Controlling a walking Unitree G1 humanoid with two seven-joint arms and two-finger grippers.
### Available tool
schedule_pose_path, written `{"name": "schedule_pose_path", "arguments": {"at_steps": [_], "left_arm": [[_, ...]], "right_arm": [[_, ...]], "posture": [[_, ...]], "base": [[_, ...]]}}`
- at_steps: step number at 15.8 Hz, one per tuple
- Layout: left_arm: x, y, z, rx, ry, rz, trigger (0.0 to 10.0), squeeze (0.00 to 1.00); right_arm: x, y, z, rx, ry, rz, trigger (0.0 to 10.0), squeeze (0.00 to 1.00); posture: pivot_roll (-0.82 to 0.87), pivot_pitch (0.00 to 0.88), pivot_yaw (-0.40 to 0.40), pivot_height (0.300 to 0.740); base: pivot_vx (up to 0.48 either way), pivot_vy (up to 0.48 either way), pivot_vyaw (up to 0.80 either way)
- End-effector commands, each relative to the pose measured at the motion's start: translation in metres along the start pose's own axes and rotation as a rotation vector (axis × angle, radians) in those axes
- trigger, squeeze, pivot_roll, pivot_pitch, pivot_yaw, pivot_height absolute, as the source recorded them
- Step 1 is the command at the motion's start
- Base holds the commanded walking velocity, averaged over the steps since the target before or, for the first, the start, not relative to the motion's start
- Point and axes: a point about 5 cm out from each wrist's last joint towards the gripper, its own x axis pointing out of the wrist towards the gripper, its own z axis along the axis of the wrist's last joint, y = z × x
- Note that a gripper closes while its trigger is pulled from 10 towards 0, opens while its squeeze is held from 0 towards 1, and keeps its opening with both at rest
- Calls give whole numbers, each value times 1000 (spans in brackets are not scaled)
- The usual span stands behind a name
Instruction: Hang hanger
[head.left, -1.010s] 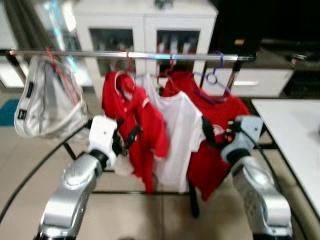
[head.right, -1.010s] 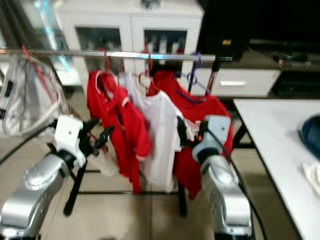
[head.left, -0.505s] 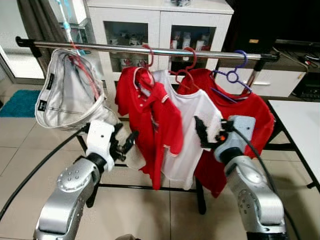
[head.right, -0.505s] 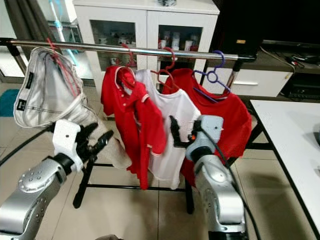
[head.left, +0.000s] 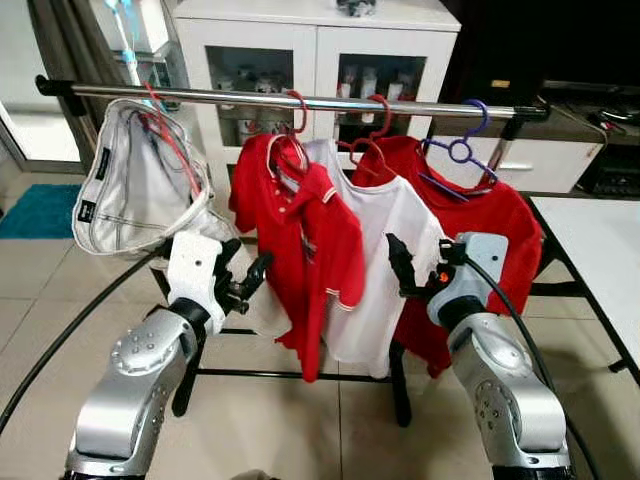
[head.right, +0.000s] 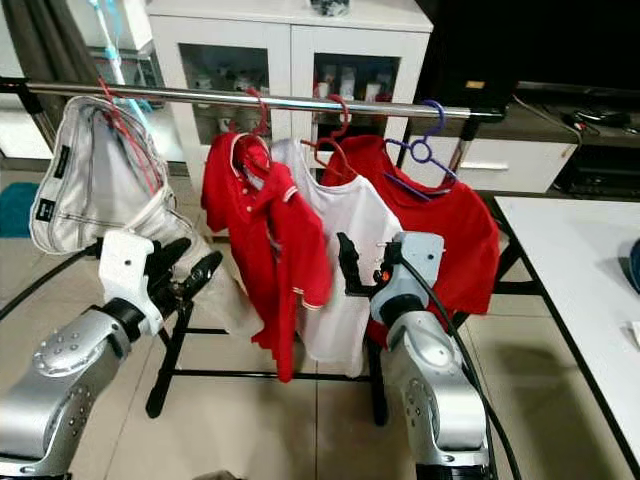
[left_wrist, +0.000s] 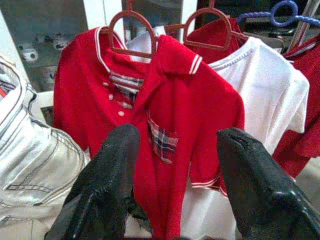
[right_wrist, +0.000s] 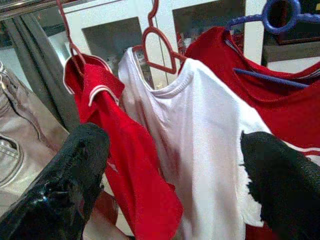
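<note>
Tiled floor (head.left: 300, 410) runs under a black-legged clothes rack, and nearest to where I stand are the robot's two silver arms, raised toward the garments. Its left gripper (head.left: 240, 282) has its fingers spread wide and holds nothing, poised just in front of the red polo shirt (head.left: 305, 250). Its right gripper (head.left: 400, 268) is likewise open and empty, level with the white T-shirt (head.left: 385, 250) and near its lower half.

Beyond them the clothes hang in a row from the steel rail (head.left: 200, 97): pale jeans (head.left: 135, 195) at the robot's left on a red hanger, the polo on a red hanger (head.right: 255, 125), the white shirt on another red one, then a red shirt (head.left: 495, 225) under a purple hanger (head.left: 462, 150). Every hook already sits over the rail, so the hanging looks done or nearly so.

Judging by that, the careful thing is to draw both arms straight back without brushing sleeves, since a snagged hem could tip a hook off the bar. Farther off stands a white cabinet (head.left: 310, 50) with glass doors.
</note>
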Motion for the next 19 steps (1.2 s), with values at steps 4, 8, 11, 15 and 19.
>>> {"name": "schedule_pose_path", "arguments": {"at_steps": [4,8,11,15,19], "left_arm": [[3,1,1,4,-1,8,10000,0],[-1,-2,0,1,15,-1,10000,0],[0,-2,0,9,20,-7,10000,0],[1,-3,-1,2,21,-15,10000,0],[2,-6,-2,3,23,-26,10000,0]], "right_arm": [[-2,-4,0,-5,6,-13,10000,1000],[-7,1,-4,-19,31,3,10000,1000],[-5,-1,-3,-21,28,-8,10000,1000],[-6,-1,-4,-21,39,-19,10000,1000],[-5,-2,-4,-43,47,-13,10000,1000]], "posture": [[18,0,9,740],[21,0,7,740],[17,0,15,740],[4,0,16,740],[6,0,10,740]], "base": [[0,0,0],[0,0,0],[0,241,342],[0,0,0],[0,276,0]]}}
